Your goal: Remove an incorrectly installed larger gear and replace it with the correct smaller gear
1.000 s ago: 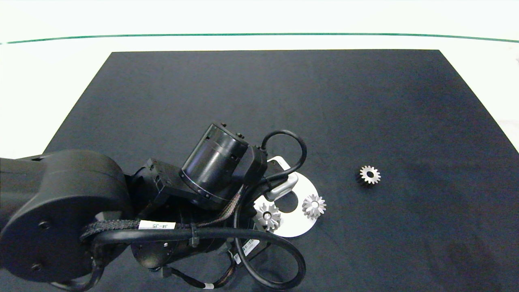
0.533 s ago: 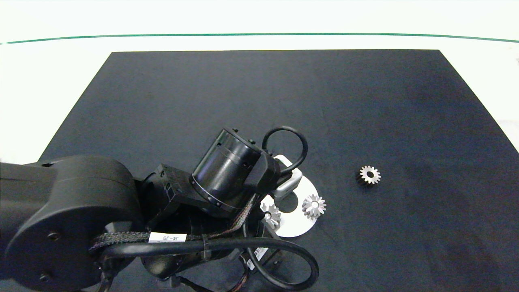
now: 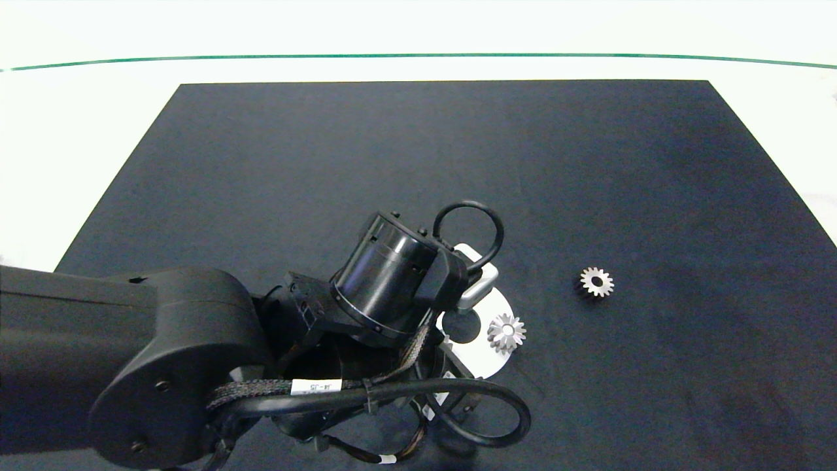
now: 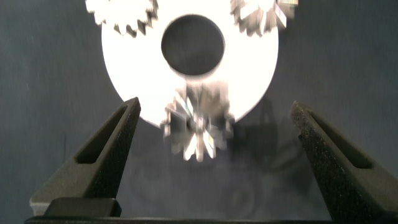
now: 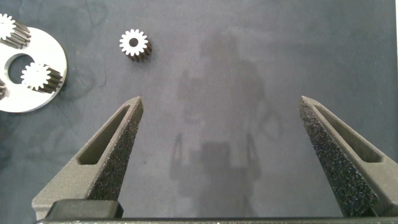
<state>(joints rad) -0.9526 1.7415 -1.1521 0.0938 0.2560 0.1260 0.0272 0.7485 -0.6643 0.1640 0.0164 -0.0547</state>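
The left claw (image 4: pixel 205 134) hangs low over the white round plate (image 4: pixel 255 74), with its two fingers spread wide and grasping nothing. Between the fingers, at the plate's near rim, sits one gear (image 4: pixel 198 127), blurred in the left wrist view, so it cannot be told for sure that this is the larger gear. It is almost centred between the fingers, slightly closer to one. Two more gears sit on the plate's far side. The smaller gear (image 3: pixel 596 282) lies alone on the dark worktop (image 3: pixel 588 163), well apart from the plate. The right claw (image 5: pixel 221 162) is also released and looks at it from a distance.
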